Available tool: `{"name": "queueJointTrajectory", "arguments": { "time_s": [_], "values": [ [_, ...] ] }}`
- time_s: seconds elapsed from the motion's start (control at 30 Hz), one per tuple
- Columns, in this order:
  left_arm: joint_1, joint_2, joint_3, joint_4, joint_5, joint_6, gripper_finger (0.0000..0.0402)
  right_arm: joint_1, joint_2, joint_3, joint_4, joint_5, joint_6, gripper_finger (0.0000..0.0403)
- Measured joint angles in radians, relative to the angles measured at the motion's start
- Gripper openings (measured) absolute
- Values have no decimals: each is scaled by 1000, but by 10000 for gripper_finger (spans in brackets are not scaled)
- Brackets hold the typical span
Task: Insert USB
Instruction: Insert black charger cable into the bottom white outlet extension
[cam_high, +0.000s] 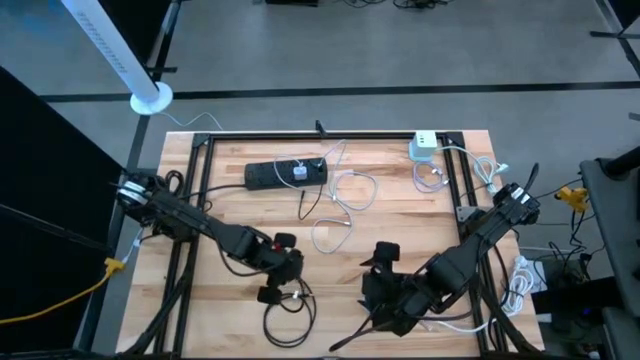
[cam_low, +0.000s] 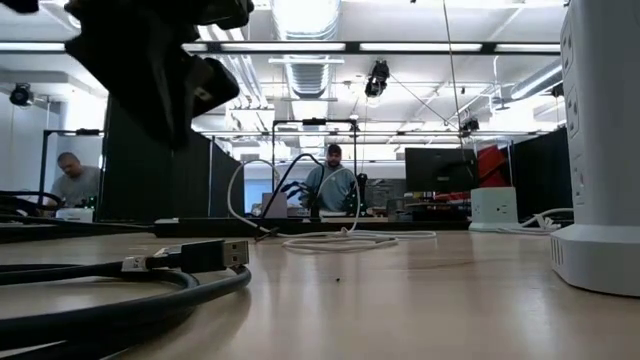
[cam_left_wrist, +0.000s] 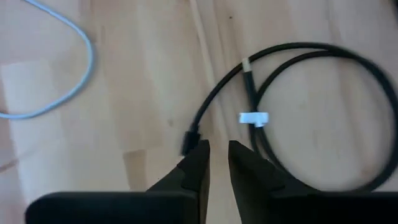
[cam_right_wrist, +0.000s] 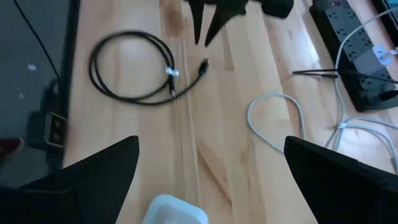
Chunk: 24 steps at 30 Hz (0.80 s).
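Our left gripper hangs nearly shut and empty just beside the black USB cable, coiled near-left on the table. It's light and floppy, so we'd grab the stiff plug. The right gripper waits near-right, wide open, empty.

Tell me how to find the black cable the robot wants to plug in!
Look at the wooden table, at its near edge beside the left gripper. There a black USB cable lies coiled in a loop, with its plug end sticking out toward the nearly shut fingers. It is the only black coil and has a small white tie, while most of the other loose cables nearby are white.
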Motion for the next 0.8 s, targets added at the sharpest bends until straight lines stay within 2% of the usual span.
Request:
{"name": "queueJointTrajectory", "arguments": {
  "time_s": [0.13, 0.27, 0.33, 0.4, 0.5, 0.6, 0.8],
  "values": [
    [-2, 0, 0, 46, 60, -67, 68, 0, 0, 33, 5, 0, 33, 385],
    [-32, 2, 0, 112, 65, -105, 77, 0, 0, 37, 29, 29, 39, 385],
    [-65, 2, 0, 151, -2, -94, 75, 0, 7, 33, 73, 78, -28, 385],
    [-98, -4, 0, 165, -90, -86, 68, -2, 31, 31, 127, 119, -167, 385],
    [-142, -33, 0, 160, -201, -122, 60, -26, 100, 28, 201, 106, -347, 385],
    [-190, -74, 0, 142, -296, -201, 52, -67, 183, 27, 262, 17, -426, 385],
    [-325, -169, 0, 10, -446, -459, 34, -115, 370, 27, 356, 75, -681, 384]
  ]
}}
